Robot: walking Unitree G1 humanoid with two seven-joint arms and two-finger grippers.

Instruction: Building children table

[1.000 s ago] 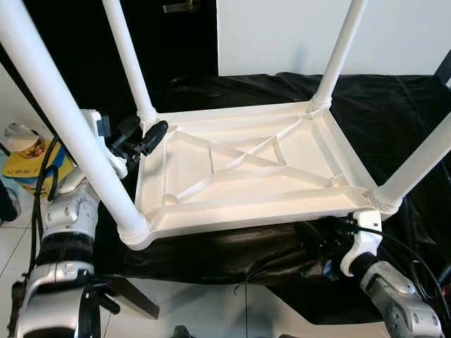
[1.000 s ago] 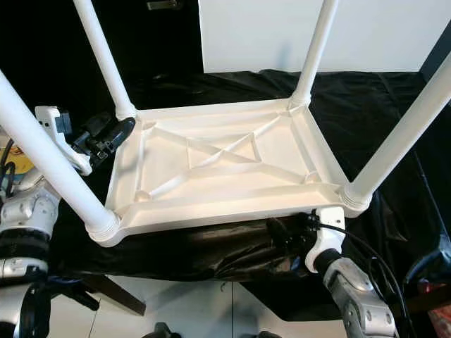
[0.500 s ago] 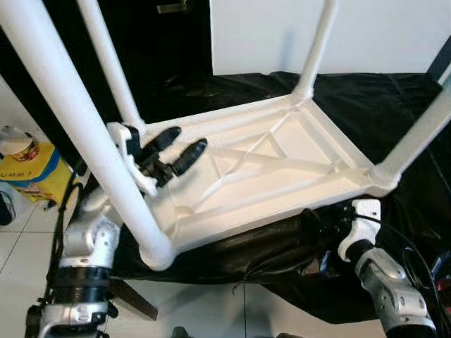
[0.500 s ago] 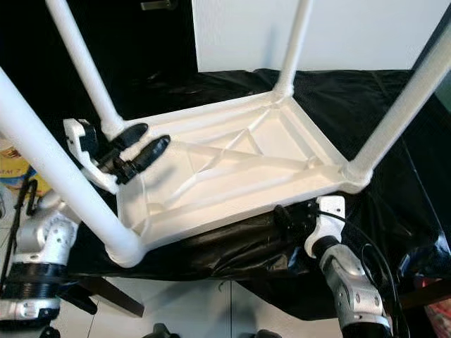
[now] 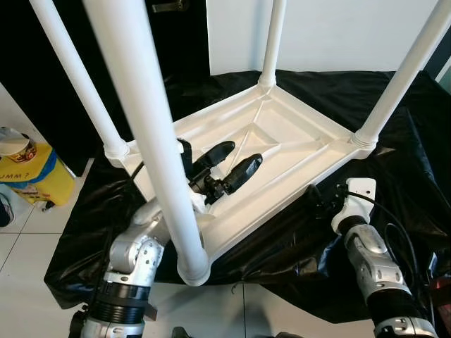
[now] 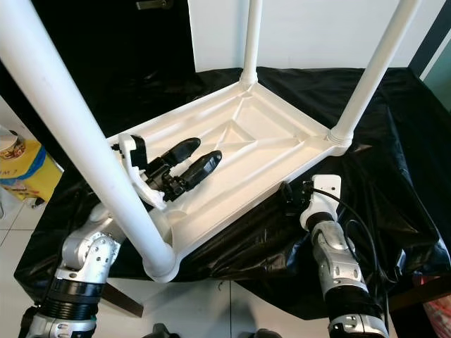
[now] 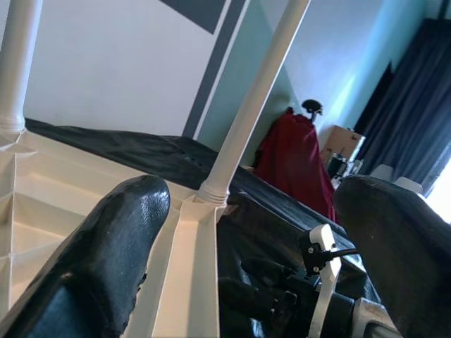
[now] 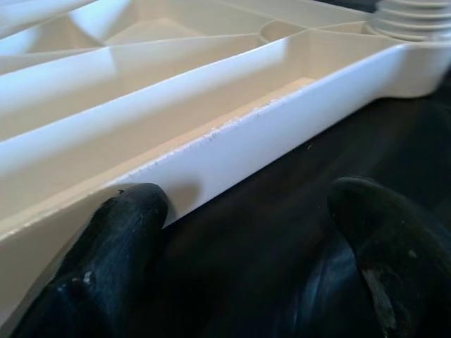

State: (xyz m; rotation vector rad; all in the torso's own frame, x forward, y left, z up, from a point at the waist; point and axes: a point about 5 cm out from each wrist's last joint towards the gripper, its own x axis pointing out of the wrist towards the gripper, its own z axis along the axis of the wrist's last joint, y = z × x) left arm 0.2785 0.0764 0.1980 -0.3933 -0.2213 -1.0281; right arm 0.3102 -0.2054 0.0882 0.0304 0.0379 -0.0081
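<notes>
The white children's table point(image 5: 296, 141) lies upside down on a black cloth point(image 5: 394, 169), skewed to my view, its four legs pointing up. The near leg point(image 5: 151, 127) crosses in front of my left arm. My left gripper point(image 5: 242, 154) hovers open over the ribbed underside of the tabletop, near its left end, with nothing between the fingers. My right gripper point(image 5: 313, 196) sits low on the cloth at the table's near right rim. In the right wrist view its fingers point(image 8: 120, 232) are spread, one of them against the rim point(image 8: 232, 141).
A yellow box point(image 5: 28, 176) with a cup point(image 5: 17, 141) on top stands on the tiled floor to the left. A white wall panel point(image 5: 338, 35) rises behind the cloth. A red cloth point(image 7: 296, 162) drapes something beyond the right arm.
The table has swung round: its right end went away from me and its left end came nearer. My left gripper moved from the outer left rim to above the table's underside.
</notes>
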